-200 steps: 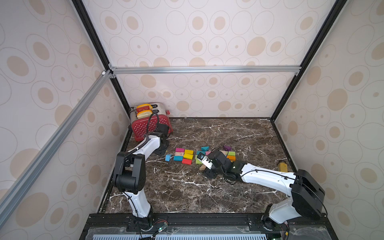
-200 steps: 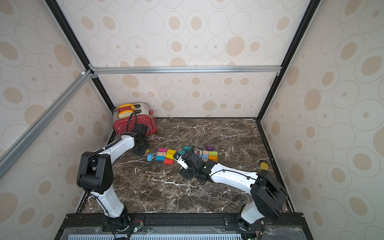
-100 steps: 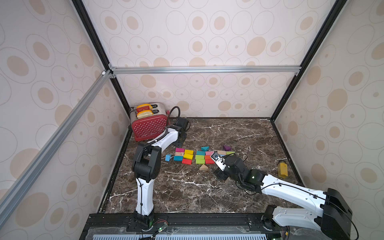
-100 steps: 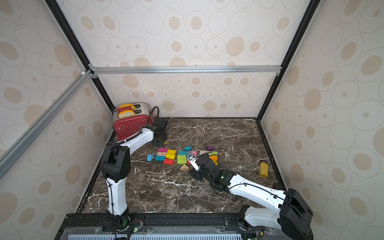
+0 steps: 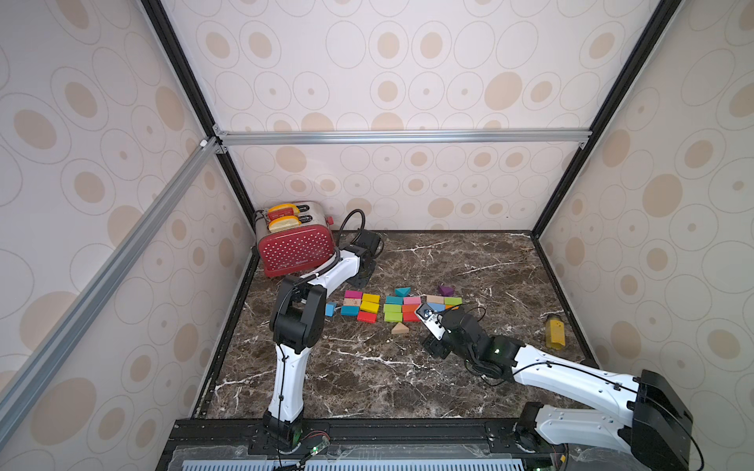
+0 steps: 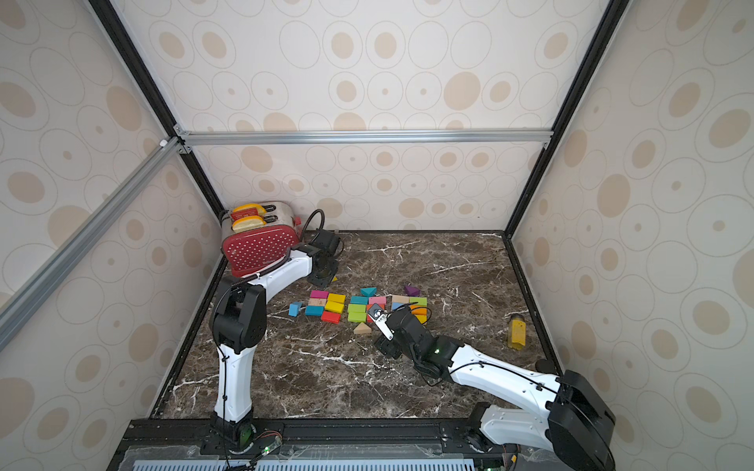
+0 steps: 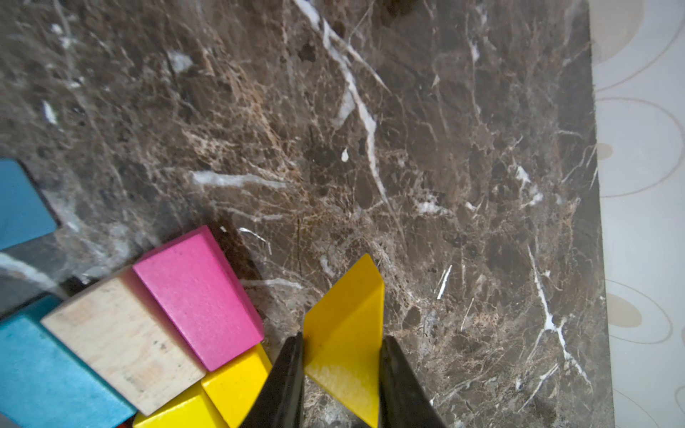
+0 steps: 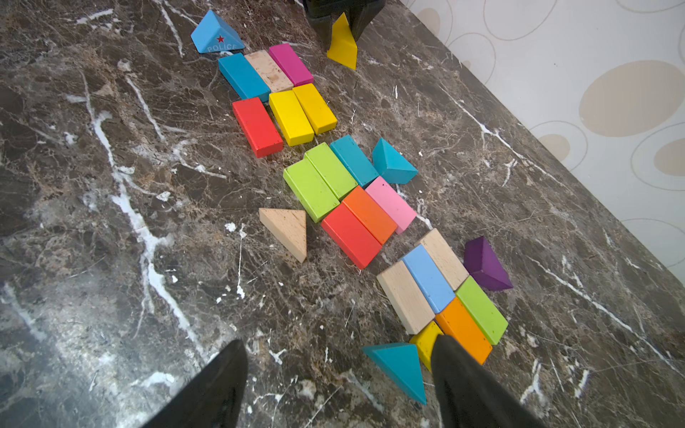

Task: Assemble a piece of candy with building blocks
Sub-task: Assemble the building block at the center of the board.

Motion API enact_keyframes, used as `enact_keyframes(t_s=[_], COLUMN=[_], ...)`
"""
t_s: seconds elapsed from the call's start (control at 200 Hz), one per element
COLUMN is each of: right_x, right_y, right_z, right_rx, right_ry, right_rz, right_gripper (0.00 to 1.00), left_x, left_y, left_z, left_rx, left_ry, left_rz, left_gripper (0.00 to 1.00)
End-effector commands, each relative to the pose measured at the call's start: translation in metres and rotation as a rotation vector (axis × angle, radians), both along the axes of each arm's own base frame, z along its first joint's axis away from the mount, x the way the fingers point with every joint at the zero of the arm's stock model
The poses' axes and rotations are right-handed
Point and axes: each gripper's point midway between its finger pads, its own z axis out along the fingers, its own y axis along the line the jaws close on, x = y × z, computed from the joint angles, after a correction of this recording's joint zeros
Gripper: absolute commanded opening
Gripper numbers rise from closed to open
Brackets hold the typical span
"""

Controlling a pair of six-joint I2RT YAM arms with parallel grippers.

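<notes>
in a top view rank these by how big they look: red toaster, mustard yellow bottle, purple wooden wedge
1. red toaster, largest by far
2. mustard-yellow bottle
3. purple wooden wedge, smallest
No two look alike.

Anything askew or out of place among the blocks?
Only small things. The red brick juts past the yellow bricks beside it, breaking that group's edge. The wood wedge lies slightly apart from the green bricks, not butted against them. Nothing spilled or damaged.
</notes>
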Motion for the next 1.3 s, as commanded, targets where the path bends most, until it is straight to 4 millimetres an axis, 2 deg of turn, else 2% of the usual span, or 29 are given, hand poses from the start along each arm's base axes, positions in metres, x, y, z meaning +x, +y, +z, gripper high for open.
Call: enact_keyframes(t_s=[0.0,0.27,0.661,1.297], right_x=[0.001,0.000,0.000,-0.002], right_y=[-0.001,0.001,0.002,0.003], right_z=[-0.002,-0.007,-0.011,-0.016], right_rx=[0.004,-0.004,-0.008,-0.012], right_ry=[0.005,0.018,0.027,0.044], right_rz=[-0.008,-0.004,-0.001,0.005], right_gripper=[0.82,0.82,0.82,0.82], left_x=[0.001,-0.002,-0.003,-0.015], left_y=[-0.001,-0.006,-0.016,-0.009], left_z=[-0.003,-0.016,-0.016,-0.018], left_rx=[0.015,0.011,-0.001,0.016], left_ry=[0.012,0.039,0.033,0.044], left_rz=[0.021,0.016,0.007,0.023], left_gripper=[0.28,0.29,0.32,0.34])
